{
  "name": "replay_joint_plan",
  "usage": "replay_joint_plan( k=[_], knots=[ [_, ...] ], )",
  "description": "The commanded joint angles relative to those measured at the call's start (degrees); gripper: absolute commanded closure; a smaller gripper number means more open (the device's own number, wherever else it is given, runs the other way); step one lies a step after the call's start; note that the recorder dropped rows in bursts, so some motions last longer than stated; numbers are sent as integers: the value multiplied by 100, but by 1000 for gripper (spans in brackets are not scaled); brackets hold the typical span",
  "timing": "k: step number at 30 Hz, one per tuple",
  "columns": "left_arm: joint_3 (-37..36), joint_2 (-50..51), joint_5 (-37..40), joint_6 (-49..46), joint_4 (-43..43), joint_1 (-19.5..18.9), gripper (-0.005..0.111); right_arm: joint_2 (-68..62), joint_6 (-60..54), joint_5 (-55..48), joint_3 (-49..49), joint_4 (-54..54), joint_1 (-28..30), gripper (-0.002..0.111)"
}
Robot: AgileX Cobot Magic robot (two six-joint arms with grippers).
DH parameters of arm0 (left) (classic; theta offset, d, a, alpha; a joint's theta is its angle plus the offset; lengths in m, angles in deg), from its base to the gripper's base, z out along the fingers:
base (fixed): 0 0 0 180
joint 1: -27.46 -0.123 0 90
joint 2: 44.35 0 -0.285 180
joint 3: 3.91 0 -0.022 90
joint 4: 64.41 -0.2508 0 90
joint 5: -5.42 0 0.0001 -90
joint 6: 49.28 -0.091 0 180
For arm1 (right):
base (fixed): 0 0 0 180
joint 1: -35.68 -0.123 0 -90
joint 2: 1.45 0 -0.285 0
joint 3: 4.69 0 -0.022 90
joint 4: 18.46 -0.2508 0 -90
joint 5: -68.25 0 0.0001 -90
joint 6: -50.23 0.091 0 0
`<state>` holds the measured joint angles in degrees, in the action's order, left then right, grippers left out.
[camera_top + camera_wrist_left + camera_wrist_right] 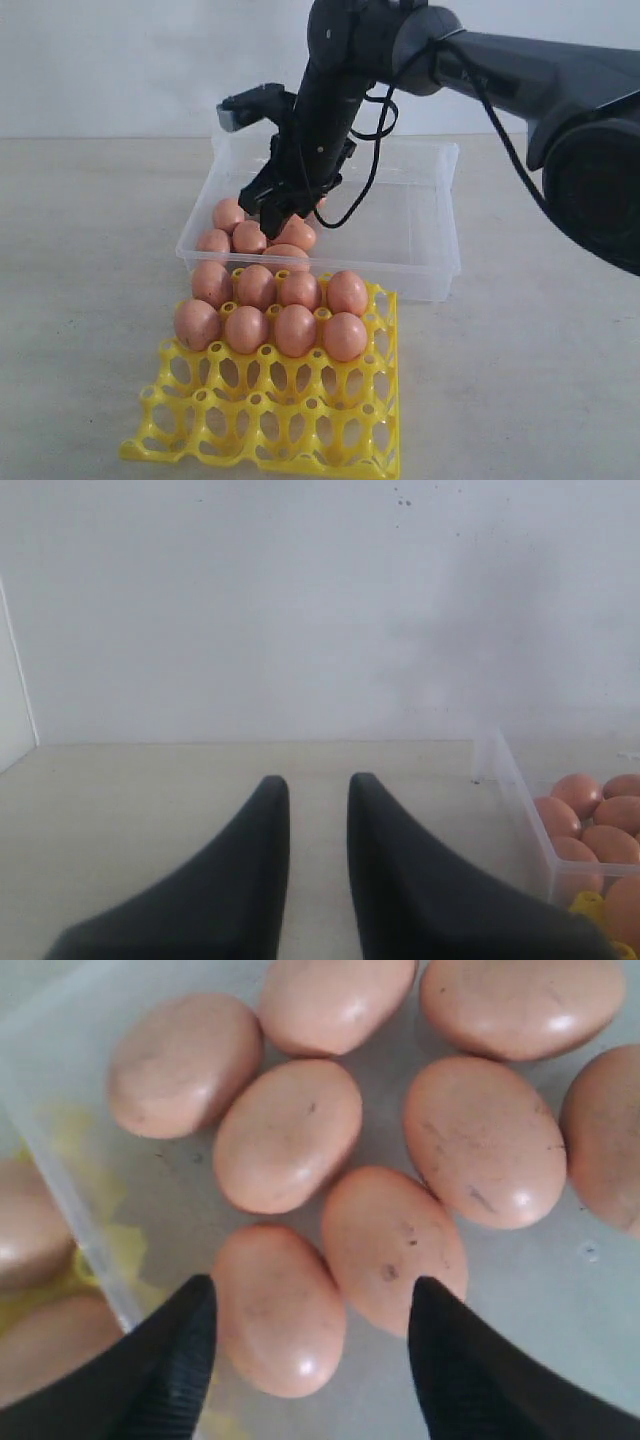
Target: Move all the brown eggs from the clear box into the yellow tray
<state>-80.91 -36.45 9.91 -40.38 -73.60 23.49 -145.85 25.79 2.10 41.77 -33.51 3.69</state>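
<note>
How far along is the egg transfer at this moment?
About halfway. Done: eight brown eggs fill the two rows of the yellow tray nearest the clear box; the other rows are bare. In hand: nothing; the right gripper hangs open over the loose eggs in the box. Left: about eight loose eggs to move. The left gripper sits off to the side, empty.

Smooth brown oval eggs (250, 236) crowd the 9 o'clock end of the shallow clear plastic box (420, 215); toward 3 o'clock its floor lies bare. In the bright yellow lattice tray (262, 420), the 6 o'clock rows stand open.
</note>
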Motion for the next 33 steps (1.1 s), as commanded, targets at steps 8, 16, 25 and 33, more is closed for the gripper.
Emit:
replay_joint_plan(
  k=[8,16,25,33],
  knots=[
    [-22,-11,7,36,-24,51,85,-272,-451,946,36,513,-2,49],
    [-22,-11,8,26,-24,51,85,-652,-451,885,36,525,-2,49],
    [-22,-11,8,26,-24,51,85,-799,102,896,36,601,-2,49],
    [-22,-11,8,26,-24,51,85,-799,964,577,36,883,-2,77]
  ],
)
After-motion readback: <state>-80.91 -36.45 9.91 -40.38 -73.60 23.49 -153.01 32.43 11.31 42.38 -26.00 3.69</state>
